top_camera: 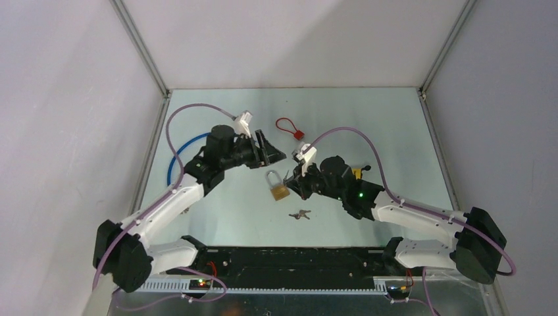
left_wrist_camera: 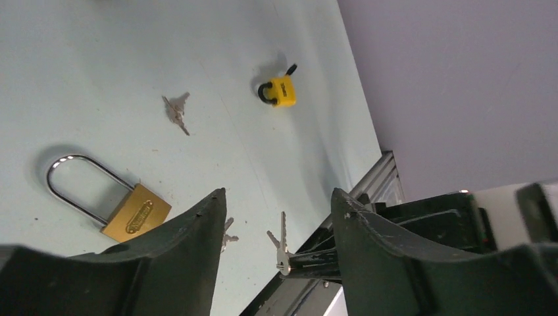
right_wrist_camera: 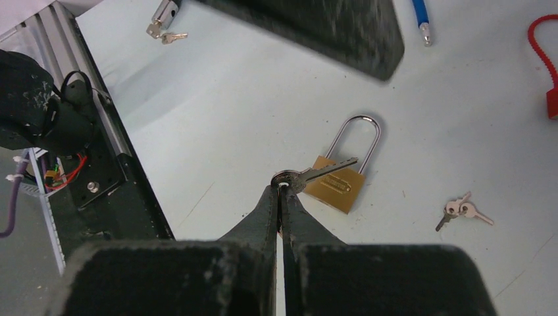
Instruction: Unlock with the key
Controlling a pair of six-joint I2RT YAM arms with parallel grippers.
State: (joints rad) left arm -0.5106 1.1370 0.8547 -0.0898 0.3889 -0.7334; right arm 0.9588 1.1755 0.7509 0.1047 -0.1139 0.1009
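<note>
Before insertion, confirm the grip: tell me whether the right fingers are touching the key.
Touching. The right wrist view shows the key pinched by its head between the shut right fingers.

Red cable lock (top_camera: 299, 135) lies on the table (top_camera: 395, 118); blue cable (right_wrist_camera: 419, 10) to its left, yellow padlock (left_wrist_camera: 283, 91) to its right, key pair (top_camera: 300, 214) in front.

Noted padlock (top_camera: 279, 187) lying flat on table (top_camera: 368, 125): brass body, long silver shackle seated shut, shackle toward far edge. Noted key (right_wrist_camera: 324, 172): small, silver, pinched by its head in closed right gripper (right_wrist_camera: 281, 195), blade roughly level, pointing across padlock's shackle end. Could not tell blade-to-body contact.
</note>
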